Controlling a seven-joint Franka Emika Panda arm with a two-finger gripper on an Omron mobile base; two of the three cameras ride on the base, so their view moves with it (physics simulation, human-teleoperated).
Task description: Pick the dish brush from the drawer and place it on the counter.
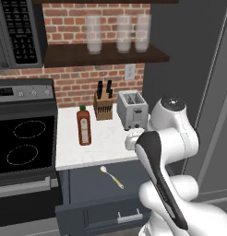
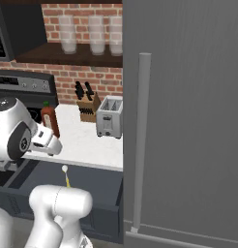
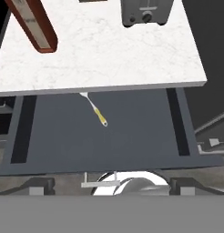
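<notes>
Gripper (image 3: 112, 184): jaws spread fully apart, nothing between them; the two dark fingertips (image 3: 41, 184) sit at the bottom corners of the hand view, above the open drawer (image 3: 132, 136).
Dish brush (image 3: 95, 109): loose on the drawer floor, at 12 o'clock from the gripper; whitish head tucked toward the counter (image 3: 109, 50) edge, yellow handle pointing to 5 o'clock.
Red bottle (image 1: 84, 125): upright on the counter, at 11 o'clock from the brush.
Toaster (image 1: 132, 109) and knife block (image 1: 103, 103): at the counter's back, side by side.
</notes>
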